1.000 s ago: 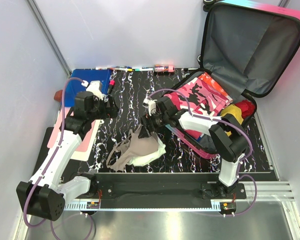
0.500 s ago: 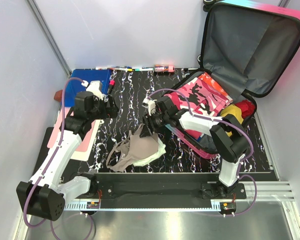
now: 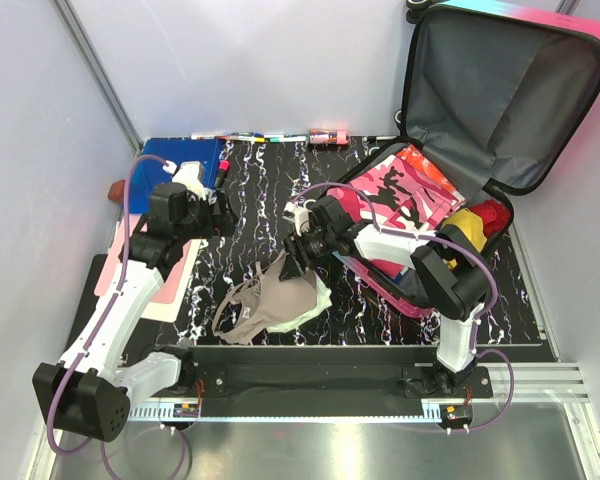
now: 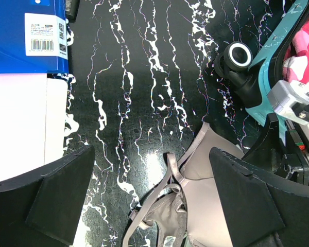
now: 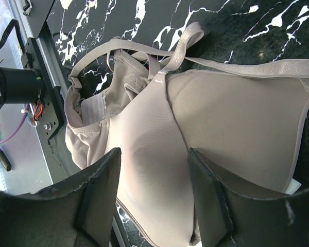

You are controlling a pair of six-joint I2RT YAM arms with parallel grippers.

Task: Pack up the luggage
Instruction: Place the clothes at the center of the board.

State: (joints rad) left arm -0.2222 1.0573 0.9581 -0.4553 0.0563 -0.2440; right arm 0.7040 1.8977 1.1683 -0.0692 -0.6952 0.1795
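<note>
With clothes (image 3: 410, 190) in the luggage (image 3: 500, 90), the bra (image 3: 270, 305) lies unpacked left of it, straddled by the right gripper (image 5: 153, 190), grip unclear; the left gripper (image 4: 149, 180) gapes empty.

The tabletop (image 4: 144, 77) looks glossy, the bra (image 5: 221, 128) is smooth beige cloth, the luggage (image 3: 500, 90) lined in matt grey fabric.

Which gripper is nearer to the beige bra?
Right. The right gripper is closing on the bra; the left gripper hangs open, apart from it, farther back by the folder.
</note>
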